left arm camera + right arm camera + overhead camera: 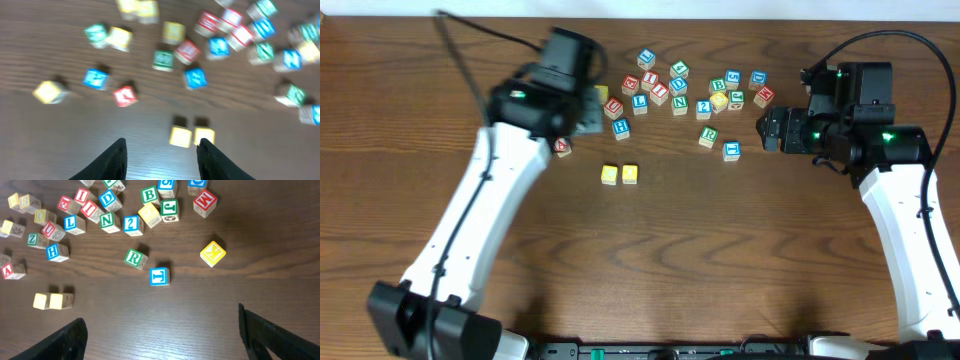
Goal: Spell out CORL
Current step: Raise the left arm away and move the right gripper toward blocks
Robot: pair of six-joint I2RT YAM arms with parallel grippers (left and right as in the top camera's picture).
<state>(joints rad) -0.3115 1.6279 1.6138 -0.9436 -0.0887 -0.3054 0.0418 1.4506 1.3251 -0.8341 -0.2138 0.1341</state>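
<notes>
Two small yellow-topped wooden cubes (610, 174) sit side by side on the dark wood-grain table (720, 260) in the overhead view, in front of the loose pile of lettered wooden cubes (660, 90). We see the green-framed R wooden cube (708, 137) to the right of the pair, at the pile's near edge. The blue-framed L wooden cube (640, 102) is inside the pile. The left gripper (588, 115) hangs over the pile's left edge and the right gripper (770, 130) is off its right side (we can't read the jaws from up here).

Left wrist view, blurred: left gripper (162, 160) has its fingers spread with nothing between them. The yellow pair (180, 136) lies just ahead of the tips.

Right wrist view: right gripper (165, 340) is spread wide and empty. The R cube (134, 257) lies just beside a blue-framed cube (159, 276). The L cube (74, 224) is near the blue-framed H cube (56, 252). We see the yellow pair (41, 301) at far left, close together.
</notes>
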